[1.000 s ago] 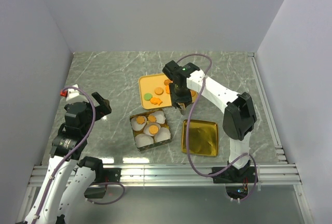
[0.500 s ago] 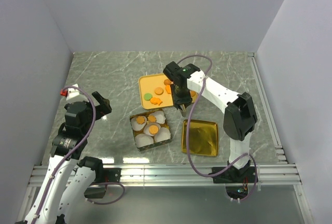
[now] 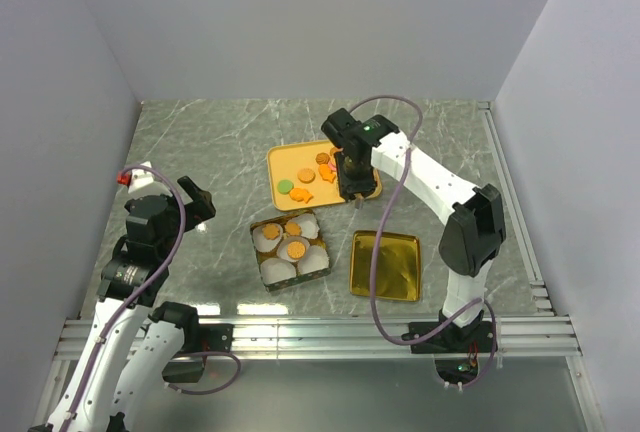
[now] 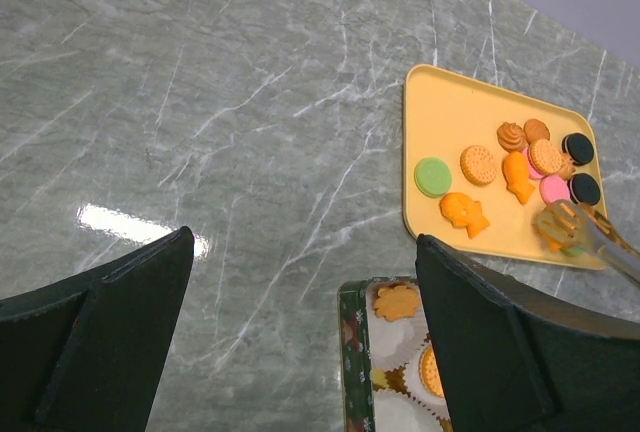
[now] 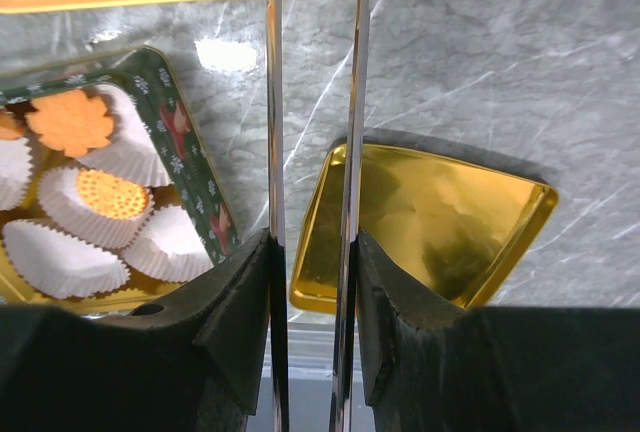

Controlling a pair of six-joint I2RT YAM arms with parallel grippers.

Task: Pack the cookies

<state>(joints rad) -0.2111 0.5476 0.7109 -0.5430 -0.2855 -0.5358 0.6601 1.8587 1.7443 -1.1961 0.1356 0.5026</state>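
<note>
Your right arm has risen a little since a second ago, keeping the right gripper (image 3: 350,184) over the near right edge of the one orange tray (image 4: 440,112). Your left arm has not shifted.

The right gripper is clamped on one pair of tongs (image 5: 271,102). Its black fingers (image 5: 245,302) press on the outside of both blades, which run almost parallel with a narrow gap. In the left wrist view the slotted golden tips sit low over the tray's near right corner.

The cookies (image 4: 478,164) are split between two places. On the tray, just under and to the left of that gripper, you can pick out:
- one green round
- two black rounds
- two orange fish-like pieces
- one brown swirl
- a few tan and pink rounds

The cluster beside the tong tips overlaps, so take the tray total as roughly eleven.

Nearer the bases and to the gripper's left lies one green patterned tin (image 5: 190,132) with five white paper cups (image 5: 55,257). Three of them each hold an orange cookie and two show bare paper.

One gold lid (image 5: 430,222) lies hollow side up on the table (image 4: 200,102), nearer the bases than the gripper and just right of the tin.

The left gripper (image 4: 303,242) hangs well to the tin's left with its jaws spread wide and nothing between them.
</note>
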